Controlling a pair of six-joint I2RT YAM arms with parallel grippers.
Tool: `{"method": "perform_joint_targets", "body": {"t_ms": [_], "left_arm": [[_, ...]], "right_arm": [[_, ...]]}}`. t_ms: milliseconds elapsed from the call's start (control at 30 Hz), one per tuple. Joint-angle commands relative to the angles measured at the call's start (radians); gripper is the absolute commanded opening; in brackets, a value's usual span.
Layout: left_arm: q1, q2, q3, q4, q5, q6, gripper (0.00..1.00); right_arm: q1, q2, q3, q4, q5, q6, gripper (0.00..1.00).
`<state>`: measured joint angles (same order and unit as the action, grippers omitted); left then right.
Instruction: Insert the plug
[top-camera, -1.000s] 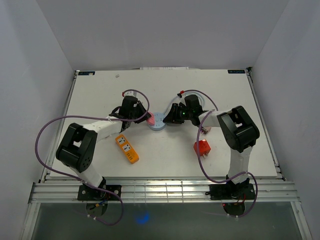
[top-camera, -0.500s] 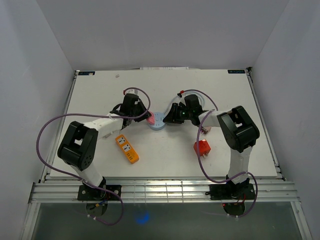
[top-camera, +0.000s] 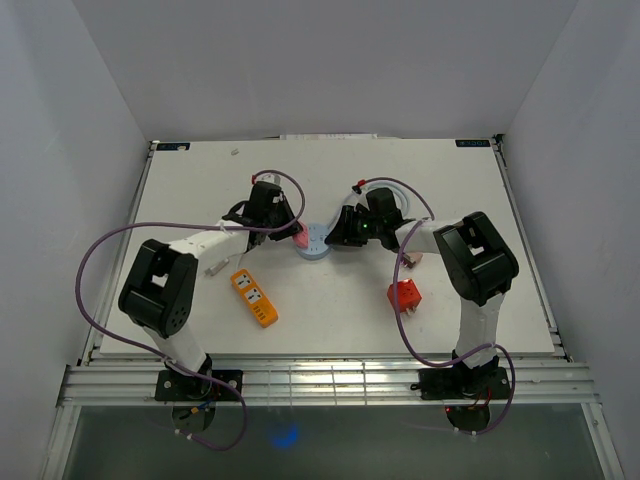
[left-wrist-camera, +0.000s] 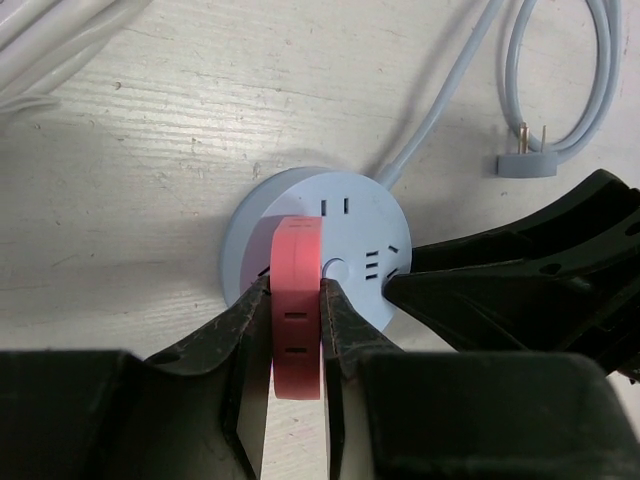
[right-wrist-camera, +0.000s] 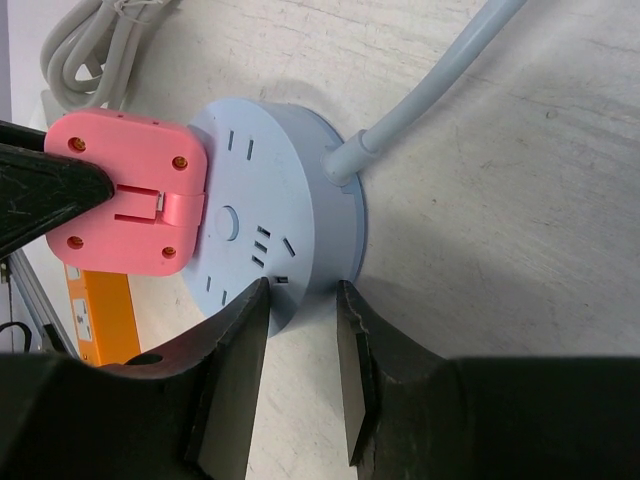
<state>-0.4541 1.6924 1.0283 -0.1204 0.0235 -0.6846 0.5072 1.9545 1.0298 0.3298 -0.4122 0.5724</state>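
Observation:
A round light-blue socket (top-camera: 317, 241) lies mid-table, its cable running off to the back. A pink plug (left-wrist-camera: 297, 310) is pinched flat between the fingers of my left gripper (left-wrist-camera: 297, 292), which is shut on it. The pink plug (right-wrist-camera: 125, 195) sits against the left part of the socket (right-wrist-camera: 275, 215) face; its prongs are hidden. My right gripper (right-wrist-camera: 300, 295) clamps the socket's near rim, one finger on the top face and one under the edge. From above, the left gripper (top-camera: 292, 236) and right gripper (top-camera: 336, 238) meet at the socket from opposite sides.
An orange power strip (top-camera: 254, 298) lies in front of the left arm, and a red adapter (top-camera: 404, 295) in front of the right arm. A pale blue cable ending in a two-pin plug (left-wrist-camera: 527, 163) loops behind the socket. White cables (right-wrist-camera: 100, 40) lie bundled nearby.
The left arm has shifted slightly right and back, keeping the pink plug at the socket's left side. The right arm and the socket have stayed put.

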Motion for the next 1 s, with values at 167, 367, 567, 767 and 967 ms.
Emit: {"method": "perform_joint_targets", "body": {"t_ms": [167,367,567,767,967], "left_arm": [[0.012,0.027,0.026,-0.208,-0.062,0.088,0.63],[0.012,0.000,0.052,-0.203,-0.033,0.089,0.82],[0.012,-0.053,0.049,-0.197,0.010,0.088,0.89],[0.012,-0.134,-0.003,-0.165,0.033,0.076,0.93],[0.012,-0.237,-0.068,-0.098,0.023,0.056,0.98]], "right_arm": [[0.007,0.006,0.029,-0.169,0.102,-0.065,0.38],[0.005,0.007,0.032,-0.169,0.099,-0.065,0.38],[0.007,-0.003,0.018,-0.161,0.096,-0.066,0.39],[0.007,-0.035,-0.004,-0.149,0.093,-0.078,0.43],[0.007,-0.127,-0.025,-0.190,0.137,-0.117,0.69]]}}
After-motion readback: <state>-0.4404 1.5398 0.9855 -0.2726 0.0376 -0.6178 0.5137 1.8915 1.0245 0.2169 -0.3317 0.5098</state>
